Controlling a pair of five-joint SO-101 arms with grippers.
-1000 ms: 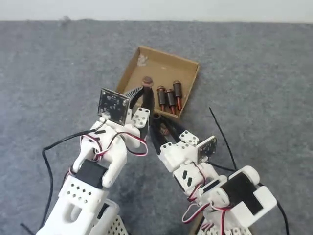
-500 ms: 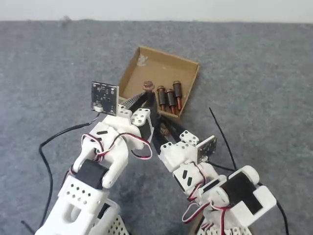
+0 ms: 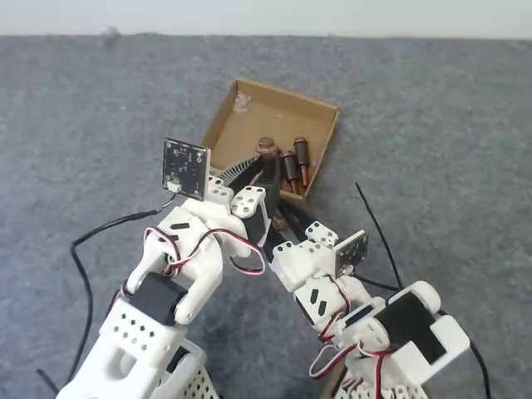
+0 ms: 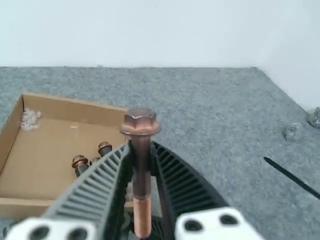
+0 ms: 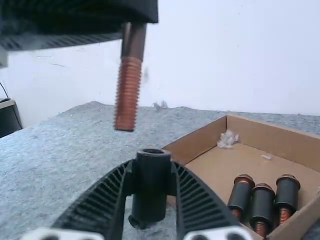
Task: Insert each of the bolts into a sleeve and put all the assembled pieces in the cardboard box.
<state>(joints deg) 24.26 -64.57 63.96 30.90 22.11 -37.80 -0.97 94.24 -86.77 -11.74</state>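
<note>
My left gripper (image 4: pixel 141 150) is shut on a copper bolt (image 4: pixel 140 165), held upright with its hex head up. In the high view this bolt (image 3: pixel 266 150) and left gripper (image 3: pixel 266 169) hang over the near edge of the cardboard box (image 3: pixel 266 116). My right gripper (image 5: pixel 151 170) is shut on a black sleeve (image 5: pixel 150 187), which stands upright with its hole facing up. The bolt's threaded end (image 5: pixel 125 95) hangs just above the sleeve and a little to one side, not touching it. Three assembled pieces (image 5: pixel 262 202) lie side by side in the box (image 5: pixel 270 132).
Grey carpet (image 3: pixel 432 108) covers the table around the box. A small white tuft (image 4: pixel 29 118) lies in a far corner of the box (image 4: pixel 50 145). Black cables (image 3: pixel 378 233) trail beside the arms. The right gripper (image 3: pixel 278 218) sits just in front of the box.
My left gripper has carried the bolt a little to the right and slightly up. The right arm has stayed still.
</note>
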